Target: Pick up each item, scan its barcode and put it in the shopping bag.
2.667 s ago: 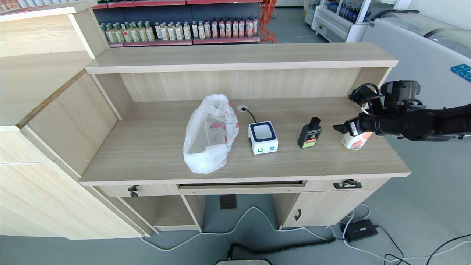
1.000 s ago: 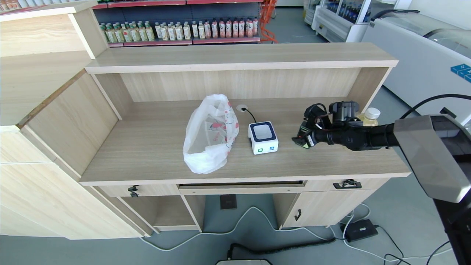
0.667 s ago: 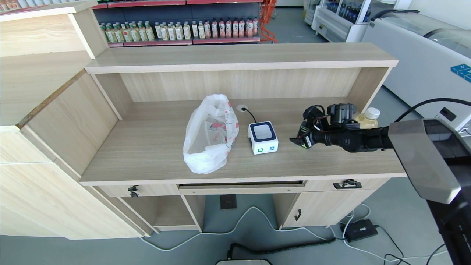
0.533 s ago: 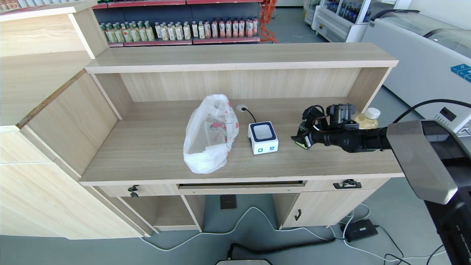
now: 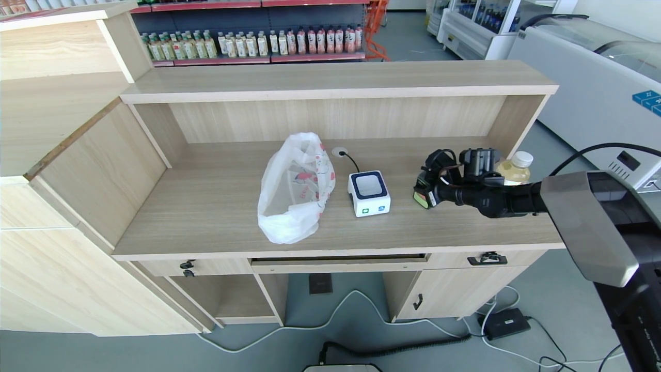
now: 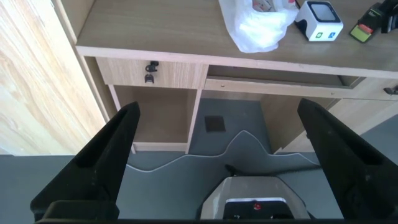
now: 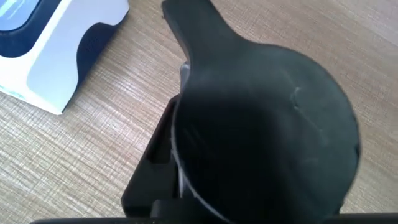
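You're in a shop: far back, a red-edged shelf rack of bottled drinks [image 5: 248, 44]; far right, white glass-lidded chest freezers [image 5: 583, 67]; near you, a light wooden checkout counter [image 5: 206, 206] carrying a white-and-navy cube barcode scanner [image 5: 368, 193].

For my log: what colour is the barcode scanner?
The scanner is white with dark blue trim, best in the head view.
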